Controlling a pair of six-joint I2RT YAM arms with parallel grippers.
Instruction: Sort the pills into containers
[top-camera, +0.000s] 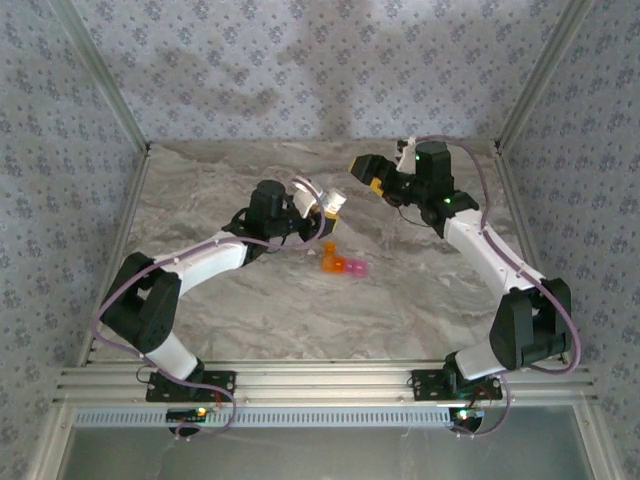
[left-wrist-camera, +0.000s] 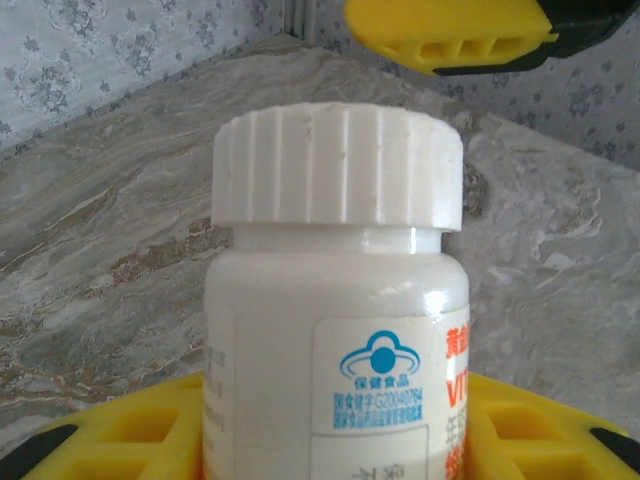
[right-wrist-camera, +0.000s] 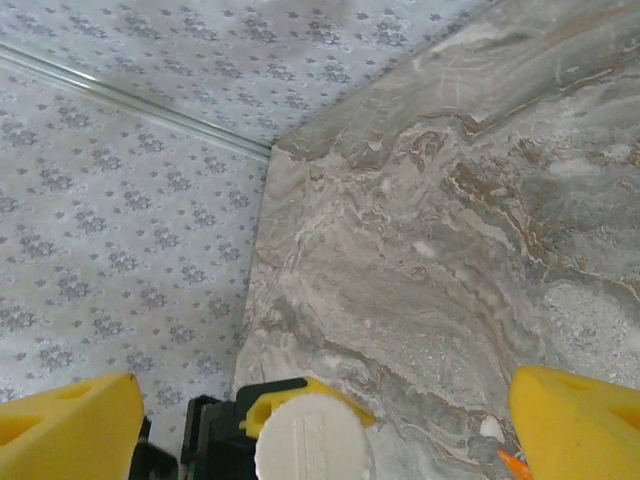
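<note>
Containers (top-camera: 341, 264) are lying mid-table (top-camera: 300, 310) as an orange-to-pink strip. Its long axis is running roughly left to right, on the near side of both grippers and closer to the left one. We are pinching the white bottle (left-wrist-camera: 335, 330) in the left gripper (top-camera: 322, 207), with its ribbed cap (right-wrist-camera: 313, 438) still on and pointing toward the right gripper (top-camera: 368, 172). The right fingers are standing spread wide either side of that cap — not yet touching it. We are judging that uncapping is coming first — the strip is waiting just below.
</note>
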